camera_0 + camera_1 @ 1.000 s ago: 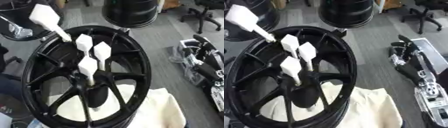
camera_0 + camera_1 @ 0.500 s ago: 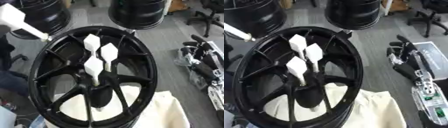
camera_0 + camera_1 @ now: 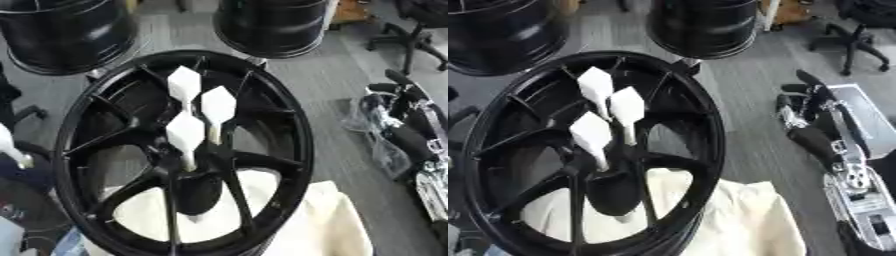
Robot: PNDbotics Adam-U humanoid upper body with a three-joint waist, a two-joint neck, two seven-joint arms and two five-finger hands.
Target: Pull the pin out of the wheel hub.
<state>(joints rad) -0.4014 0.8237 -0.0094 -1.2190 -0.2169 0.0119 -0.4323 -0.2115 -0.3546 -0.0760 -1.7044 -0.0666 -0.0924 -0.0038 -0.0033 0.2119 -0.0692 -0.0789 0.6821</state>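
Pulling so far: three white pins stand in the hub, so from these views the job is not finished.
Pins: one at the far side of the hub's centre, one just right of it, one nearest the centre; all upright, close together, untouched.
Hub: black, spoked, lying tilted on a cream cloth.
Right hand: well right of the hub, fingers relaxed and apart, holding nothing.
Left hand: not made out in either view; only a pale shape shows left of the hub, and I cannot tell what it is.
Left to do: a hand must come to a pin, close on it and draw it out along its own line.
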